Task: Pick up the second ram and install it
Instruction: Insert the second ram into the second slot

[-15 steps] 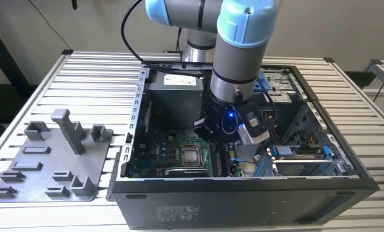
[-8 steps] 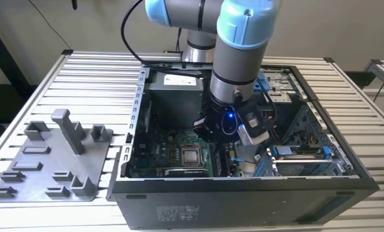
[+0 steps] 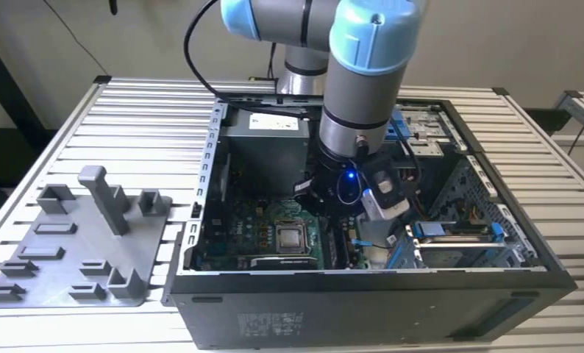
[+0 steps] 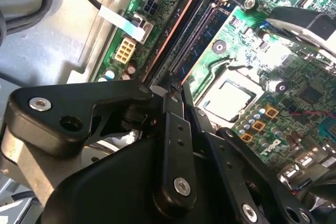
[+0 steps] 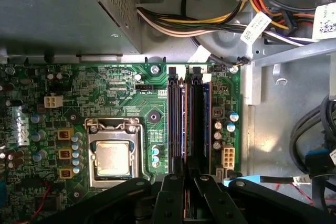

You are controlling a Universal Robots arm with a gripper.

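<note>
My gripper point(image 3: 339, 220) reaches down inside the open computer case point(image 3: 371, 301), over the memory slots beside the processor. In both wrist views its black fingers point(image 5: 176, 182) stand close together at the near end of the slots. The second ram point(image 5: 184, 124) is a thin dark stick with a coppery edge, standing on edge along a slot. That end runs in between the fingertips of my gripper point(image 5: 187, 176). In the second wrist view the second ram point(image 4: 175, 30) ends at the gripper point(image 4: 176, 85). Another stick with a blue face point(image 5: 206, 124) point(image 4: 202, 35) sits in the neighbouring slot.
The silver processor point(image 5: 113, 158) point(image 3: 292, 237) lies beside the slots. Bundled cables point(image 5: 210, 22) and the power supply box point(image 5: 52, 14) border the far end of the board. A grey holder tray point(image 3: 76, 250) with an upright post point(image 3: 101, 195) stands on the slatted table at the exterior view's left.
</note>
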